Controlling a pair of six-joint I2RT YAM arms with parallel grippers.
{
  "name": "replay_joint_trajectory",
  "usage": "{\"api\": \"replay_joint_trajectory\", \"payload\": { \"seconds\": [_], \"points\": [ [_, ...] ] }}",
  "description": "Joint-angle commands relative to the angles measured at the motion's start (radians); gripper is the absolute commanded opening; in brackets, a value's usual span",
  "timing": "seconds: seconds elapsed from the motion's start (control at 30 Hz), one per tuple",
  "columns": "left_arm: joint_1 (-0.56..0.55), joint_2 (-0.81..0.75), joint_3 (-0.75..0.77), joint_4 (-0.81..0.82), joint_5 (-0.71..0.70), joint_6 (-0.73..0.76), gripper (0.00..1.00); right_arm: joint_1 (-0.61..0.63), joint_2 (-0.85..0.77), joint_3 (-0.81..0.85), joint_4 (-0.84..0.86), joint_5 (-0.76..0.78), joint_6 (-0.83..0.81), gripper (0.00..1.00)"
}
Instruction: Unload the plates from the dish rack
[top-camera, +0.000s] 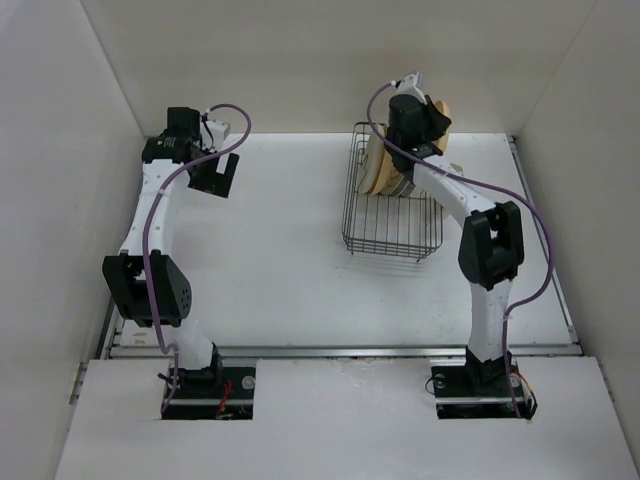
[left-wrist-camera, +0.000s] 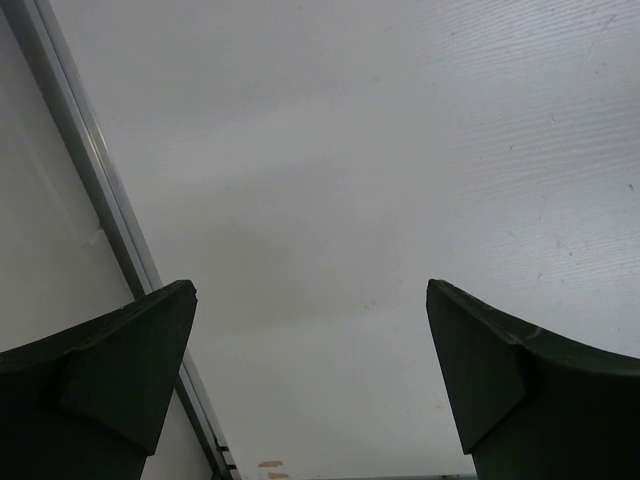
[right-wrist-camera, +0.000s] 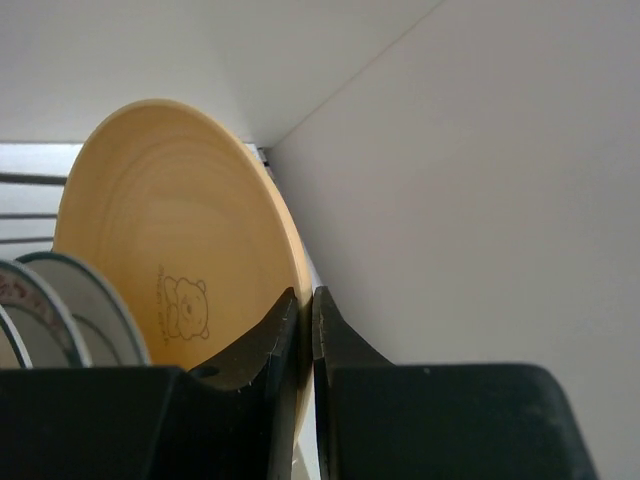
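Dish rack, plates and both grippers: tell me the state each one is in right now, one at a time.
left gripper: open, holding nothing.
right gripper: shut on the rim of the yellow plate.
yellow plate: on edge, gripped at its rim.
ringed plates: on edge beside the yellow plate, not gripped.
dish rack: standing on the table, plates in it.

Plates (top-camera: 383, 172) upright in dish rack (top-camera: 392, 236) (wire).

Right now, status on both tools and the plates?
Left tool open, empty, over table. Right tool shut on yellow plate rim. Ringed plates beside it in rack. Nothing seen blocking.
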Motion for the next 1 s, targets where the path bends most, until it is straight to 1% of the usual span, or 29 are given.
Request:
{"api": "replay_joint_trajectory", "payload": {
  "seconds": [0.0,0.13,0.17,0.23,0.27,0.37,0.5,0.57,0.6,0.67,0.7,0.73,0.77,0.8,0.87,0.9,0.93,0.97],
  "points": [
    [-0.001,-0.054,-0.008,-0.009,-0.008,0.012,1.00,0.009,-0.109,0.052,0.183,0.058,-0.042,0.00],
    [-0.011,-0.054,-0.008,-0.018,-0.008,0.003,1.00,0.000,-0.132,0.074,0.233,0.085,-0.107,0.00],
    [-0.011,-0.054,-0.008,-0.018,-0.008,0.003,1.00,0.000,-0.132,0.074,0.276,0.101,-0.187,0.00],
    [-0.011,-0.054,-0.008,-0.018,-0.008,0.003,1.00,-0.028,-0.132,0.060,0.403,0.143,-0.258,0.00],
    [-0.020,-0.054,-0.008,-0.018,0.001,0.003,1.00,-0.028,-0.141,0.060,0.404,0.144,-0.269,0.00],
    [-0.029,-0.054,-0.008,-0.018,0.011,0.003,1.00,-0.040,-0.164,0.088,0.416,0.168,-0.269,0.00],
    [-0.038,-0.054,0.006,-0.027,0.057,-0.019,1.00,-0.040,-0.184,0.134,0.425,0.205,-0.269,0.00],
    [-0.038,-0.044,0.049,-0.036,0.119,-0.031,1.00,-0.028,-0.202,0.146,0.416,0.205,-0.247,0.00],
    [-0.047,-0.043,0.061,-0.059,0.147,-0.041,1.00,-0.017,-0.221,0.146,0.380,0.188,-0.226,0.00],
    [-0.047,-0.025,0.090,-0.076,0.234,-0.042,1.00,0.007,-0.241,0.146,0.242,0.149,-0.076,0.00],
    [-0.060,-0.025,0.100,-0.076,0.261,-0.042,1.00,0.030,-0.250,0.183,0.039,0.081,0.008,0.00],
    [-0.060,-0.016,0.100,-0.091,0.288,-0.042,1.00,0.039,-0.259,0.218,-0.105,0.019,0.115,0.00],
    [-0.060,-0.016,0.123,-0.105,0.346,-0.042,1.00,0.039,-0.259,0.256,-0.248,-0.072,0.352,0.00],
    [-0.060,-0.004,0.123,-0.105,0.379,-0.042,1.00,0.039,-0.259,0.290,-0.441,-0.325,0.447,0.00],
    [-0.060,-0.004,0.149,-0.116,0.435,-0.054,1.00,0.052,-0.288,0.275,-0.495,-0.562,0.567,0.00],
    [-0.060,0.006,0.164,-0.116,0.484,-0.054,1.00,0.052,-0.288,0.252,-0.495,-0.673,0.579,0.00],
    [-0.060,0.006,0.173,-0.116,0.504,-0.064,1.00,0.081,-0.288,0.194,-0.483,-0.841,0.595,0.00],
    [-0.060,0.006,0.173,-0.105,0.521,-0.080,1.00,0.091,-0.288,0.168,-0.471,-0.917,0.616,0.00]
  ]
}}
